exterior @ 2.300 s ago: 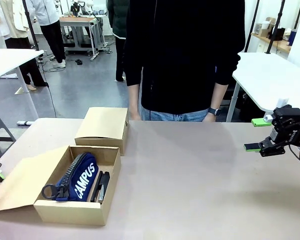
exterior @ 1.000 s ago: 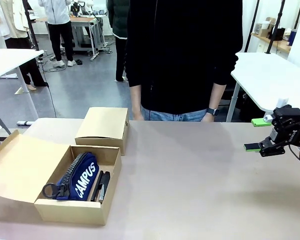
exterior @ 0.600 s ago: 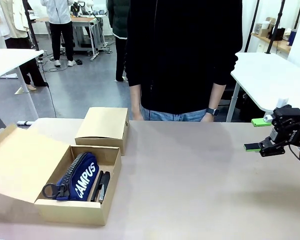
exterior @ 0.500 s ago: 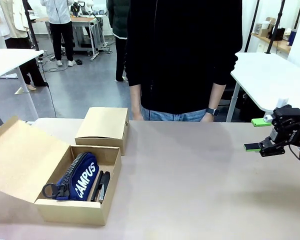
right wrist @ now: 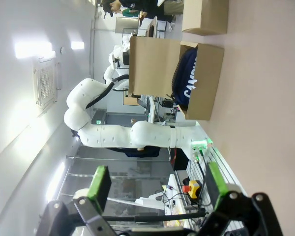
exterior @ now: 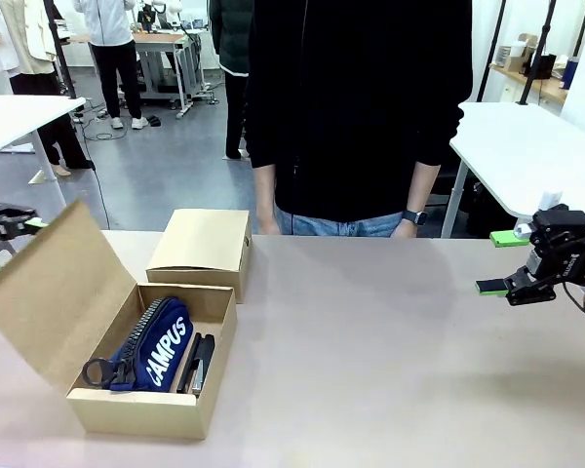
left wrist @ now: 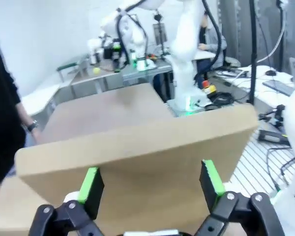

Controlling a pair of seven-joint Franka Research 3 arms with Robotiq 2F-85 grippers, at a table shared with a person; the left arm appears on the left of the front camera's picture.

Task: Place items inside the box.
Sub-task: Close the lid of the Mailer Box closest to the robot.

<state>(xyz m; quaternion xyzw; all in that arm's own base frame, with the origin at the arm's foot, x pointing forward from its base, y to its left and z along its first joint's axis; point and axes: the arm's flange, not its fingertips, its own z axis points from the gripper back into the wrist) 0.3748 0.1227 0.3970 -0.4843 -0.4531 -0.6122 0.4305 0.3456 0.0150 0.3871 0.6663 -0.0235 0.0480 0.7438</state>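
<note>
The open cardboard box (exterior: 141, 409) sits at the table's front left, its lid (exterior: 49, 292) tilted up on the left side. Inside lie a navy pouch lettered "CAMPUS" (exterior: 161, 346) and a black stapler (exterior: 201, 363) along the right wall. My left gripper (exterior: 5, 244) is open behind the lid's top edge. In the left wrist view its green pads (left wrist: 91, 183) stand wide apart against the lid's brown outer face (left wrist: 137, 147). My right gripper (exterior: 512, 261) hovers open and holds nothing at the far right. The right wrist view shows the box (right wrist: 206, 78) sideways, beyond the right gripper (right wrist: 157, 187).
A smaller closed cardboard box (exterior: 203, 246) stands just behind the open one. A person in a black top (exterior: 356, 107) stands at the far edge, arms hanging. A white table (exterior: 526, 151) is beyond my right gripper. Bare tabletop (exterior: 370, 351) lies between the boxes and the right arm.
The lid has swung up from lying flat to standing tilted, with my left gripper rising behind it. The right arm and the box's contents have not moved.
</note>
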